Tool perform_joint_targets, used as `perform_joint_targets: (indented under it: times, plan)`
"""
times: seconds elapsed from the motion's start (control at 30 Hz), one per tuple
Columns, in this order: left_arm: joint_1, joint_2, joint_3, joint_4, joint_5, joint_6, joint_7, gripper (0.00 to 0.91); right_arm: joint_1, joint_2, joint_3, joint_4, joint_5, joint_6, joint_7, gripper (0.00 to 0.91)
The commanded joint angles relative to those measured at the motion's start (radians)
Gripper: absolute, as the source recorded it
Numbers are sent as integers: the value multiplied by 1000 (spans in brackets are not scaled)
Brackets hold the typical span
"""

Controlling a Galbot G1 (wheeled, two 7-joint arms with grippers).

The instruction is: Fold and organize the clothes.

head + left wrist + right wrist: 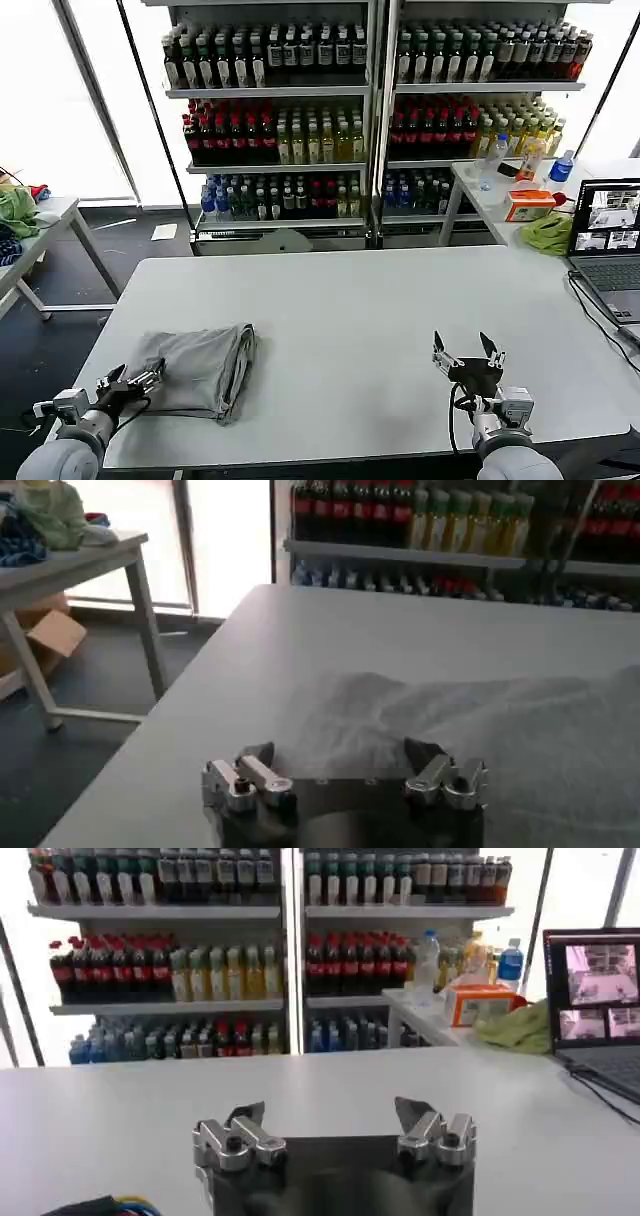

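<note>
Your left claw (132, 384) sits at the near left edge of the table (360, 300), its fingers spread apart and holding nothing, with the tips right at the near corner of the grey shirt (200, 370). From the left wrist view you see the same claw (340, 765) released, the two fingers standing well apart, and the shirt (480, 730) lying just past them on the pale tabletop (400, 620). That shirt is folded into a compact bundle on the near left part of the table, its folded edge toward the middle.

Your right claw (468, 352) hangs over the near right part of the table, also released and empty, well apart from the shirt. In the right wrist view its fingers (335, 1126) point out across bare tabletop.

On the far right you have a laptop (608, 245) with its screen lit, and a lime-green cloth (547, 233) beside it. Behind the table stand shelves of bottles (370, 110).
</note>
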Motion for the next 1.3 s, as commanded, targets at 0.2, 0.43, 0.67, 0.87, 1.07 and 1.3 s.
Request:
perform_joint_targets:
  times: [0.2,0.43,0.67,0.87,1.07,1.3]
  plan:
    - [7,-8,8,5,22,-17,14,0,-1,0,2,4,0,0,2,907]
    - [2,-13,11,3,43,-30,18,0,3,1,1,7,0,1,1,907]
    - [6,13,-64,5,30,-34,13,0,12,-4,6,4,3,-1,2,907]
    - [27,103,-243,22,-21,-35,9,0,24,-4,-11,-4,2,-1,2,907]
    - [70,222,-397,49,-28,-43,19,0,44,-6,-34,-14,2,-3,2,907]
    - [76,257,-439,49,-18,-44,21,0,50,-4,-46,-13,2,-3,1,907]
